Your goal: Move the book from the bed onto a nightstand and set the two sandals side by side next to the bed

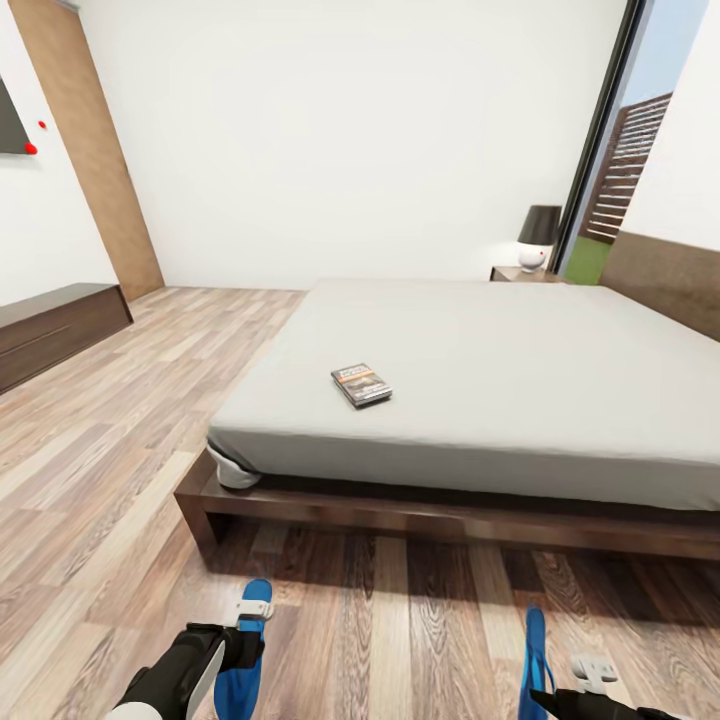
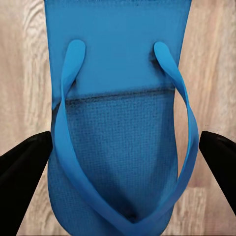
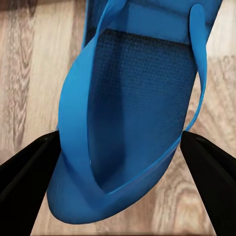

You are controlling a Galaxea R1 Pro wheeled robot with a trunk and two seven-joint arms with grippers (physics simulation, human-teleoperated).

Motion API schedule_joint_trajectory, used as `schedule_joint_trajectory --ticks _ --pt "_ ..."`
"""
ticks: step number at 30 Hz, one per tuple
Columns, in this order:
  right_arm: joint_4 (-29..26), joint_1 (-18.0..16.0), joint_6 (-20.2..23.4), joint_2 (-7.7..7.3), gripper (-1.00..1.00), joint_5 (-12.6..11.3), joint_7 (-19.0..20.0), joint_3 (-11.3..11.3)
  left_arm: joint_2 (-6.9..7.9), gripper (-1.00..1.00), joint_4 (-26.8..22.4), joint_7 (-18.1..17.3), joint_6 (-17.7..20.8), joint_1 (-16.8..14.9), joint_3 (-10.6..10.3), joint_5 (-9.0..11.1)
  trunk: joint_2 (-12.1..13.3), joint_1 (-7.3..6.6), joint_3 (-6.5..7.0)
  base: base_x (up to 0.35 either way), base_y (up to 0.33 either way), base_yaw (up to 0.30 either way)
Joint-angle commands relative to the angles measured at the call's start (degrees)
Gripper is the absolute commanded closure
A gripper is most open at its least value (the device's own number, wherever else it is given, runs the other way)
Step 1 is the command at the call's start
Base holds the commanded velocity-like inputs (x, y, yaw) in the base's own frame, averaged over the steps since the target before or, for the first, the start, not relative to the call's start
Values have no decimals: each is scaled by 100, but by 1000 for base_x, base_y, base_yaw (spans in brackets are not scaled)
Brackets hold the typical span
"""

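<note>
Blue filled both of my wrist views: my left gripper point(image 2: 120, 147) straddled the left sandal point(image 2: 118, 113), its black fingers point(image 2: 22, 172) pressed against the sole's two edges, clenched on it, and my right gripper point(image 3: 118, 162) gripped the right sandal point(image 3: 132, 108) the same way, that one tilted so its thong strap stood up on one side. From my head camera I saw far less of them: only a blue tip of the left sandal point(image 1: 243, 660) beside my left gripper point(image 1: 250, 612) at the near edge, and a thin blue sliver of the right sandal point(image 1: 534, 660) by my right gripper point(image 1: 590, 672), both above the wood floor point(image 1: 100, 500) just near of the bed point(image 1: 470, 400) and well apart from each other. Only that head view showed the book point(image 1: 361, 384), which lay flat on the mattress near its near-left corner. At the far right, beside the bed's head, stood the nightstand point(image 1: 515, 273) with a black-shaded lamp point(image 1: 537, 238) on it. A long low cabinet point(image 1: 50, 330) ran along the left wall.
</note>
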Motion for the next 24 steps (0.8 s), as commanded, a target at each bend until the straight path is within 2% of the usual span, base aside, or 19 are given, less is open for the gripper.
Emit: schedule_joint_trajectory --ticks 1,5,10,13,15,18,19,24 --pt "-1 -2 34 -7 100 -27 25 -24 -8 100 -13 -46 29 -1 46 -61 -4 1 -28 0 0 0" --pt "0 -2 59 -214 100 -38 38 -19 -6 100 -13 -46 28 -1 46 -61 -9 11 -117 0 0 0" --pt "0 -2 70 -305 100 -48 51 -24 -6 100 -13 -50 25 -1 46 -61 -16 24 -227 0 0 0" --pt "6 -2 80 -508 100 -74 370 -26 -5 100 -13 -53 25 -1 46 -61 -20 32 -294 0 0 0" --pt "8 -2 83 -562 100 -309 475 -24 -9 100 -13 -53 25 -1 46 -61 -23 37 -338 0 0 0" --pt "2 -2 83 -588 100 -806 513 -15 -11 100 -13 -54 25 -1 46 -61 -27 45 -405 0 0 0" --pt "1 -2 84 -638 100 -955 519 -12 -9 100 -13 -55 25 -1 46 -61 -28 47 -427 0 0 0" --pt "7 -2 85 -886 100 -1111 533 -7 -13 100 -13 -53 25 -1 46 -61 -35 60 -538 0 0 0"
